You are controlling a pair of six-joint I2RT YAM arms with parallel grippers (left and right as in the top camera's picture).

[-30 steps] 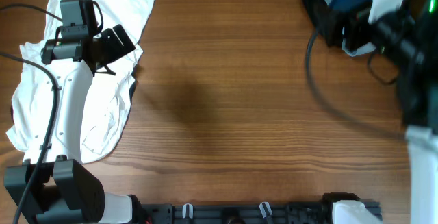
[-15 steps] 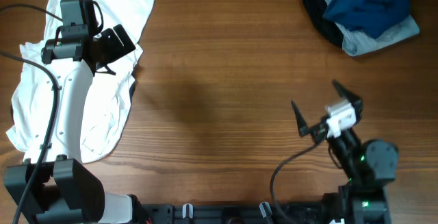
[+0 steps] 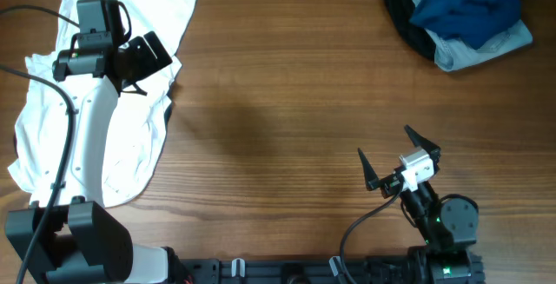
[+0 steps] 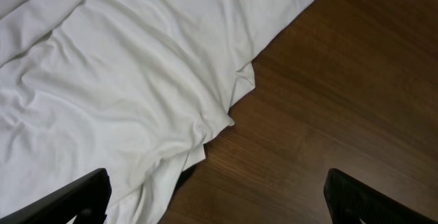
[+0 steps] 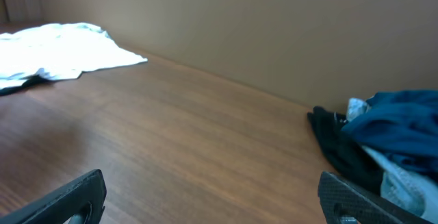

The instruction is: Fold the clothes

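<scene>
Tabletop (image 3: 278,102) — white shirt (image 4: 123,80) beneath left fingers (image 4: 79,198)

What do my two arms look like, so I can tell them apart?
Left arm: long white link, black joints and black wrist camera block, thin black cable alongside. Right arm: mostly black, small white wrist block, pointed black jaws, green light on its base, looping black cable.
</scene>
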